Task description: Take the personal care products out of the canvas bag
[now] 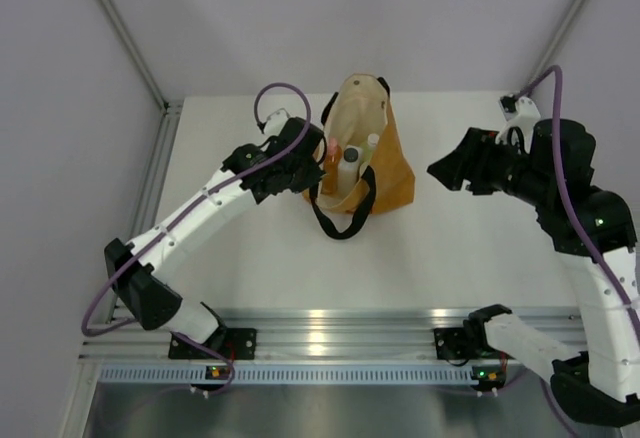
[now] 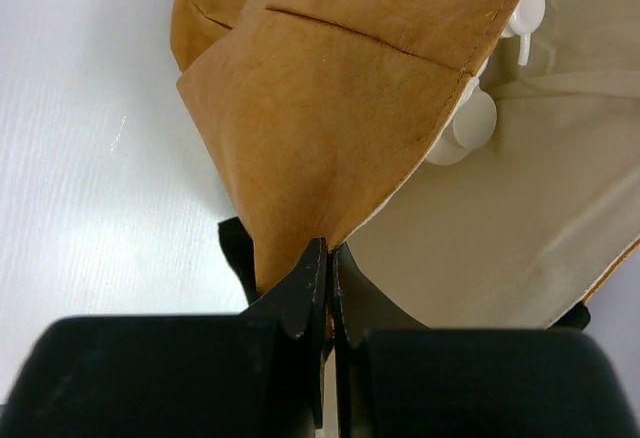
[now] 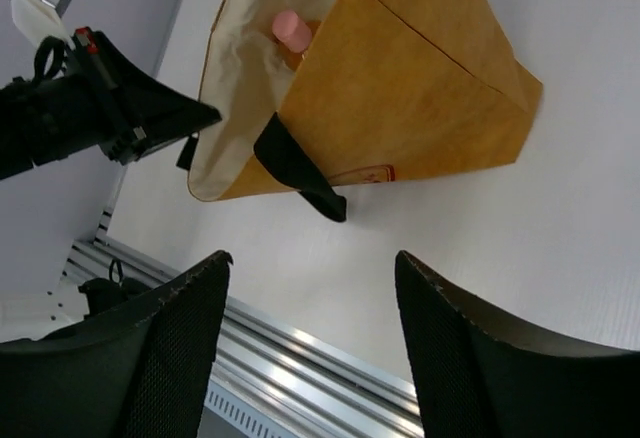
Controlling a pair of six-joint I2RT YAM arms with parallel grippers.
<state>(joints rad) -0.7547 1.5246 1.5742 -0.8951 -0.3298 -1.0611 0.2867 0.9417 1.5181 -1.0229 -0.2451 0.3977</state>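
Observation:
The canvas bag (image 1: pixel 385 163) lies on the table with its cream-lined mouth open towards the left arm. My left gripper (image 1: pixel 318 158) is shut on the bag's rim; in the left wrist view (image 2: pixel 330 250) the orange fabric (image 2: pixel 330 108) is pinched between the jaws. Inside the bag I see a pink cap (image 1: pixel 333 151), a whitish bottle with a black cap (image 1: pixel 350 161) and a white pump top (image 1: pixel 372 142). The pump top (image 2: pixel 468 124) and the pink cap (image 3: pixel 291 29) show in the wrist views. The cream jar is hidden. My right gripper (image 1: pixel 436 170) is open and empty, right of the bag (image 3: pixel 400 88).
The bag's black loop handle (image 1: pixel 340 220) hangs from the front of its rim and shows in the right wrist view (image 3: pixel 300 170). An aluminium rail (image 1: pixel 330 333) runs along the table's near edge. Enclosure walls stand left, right and behind.

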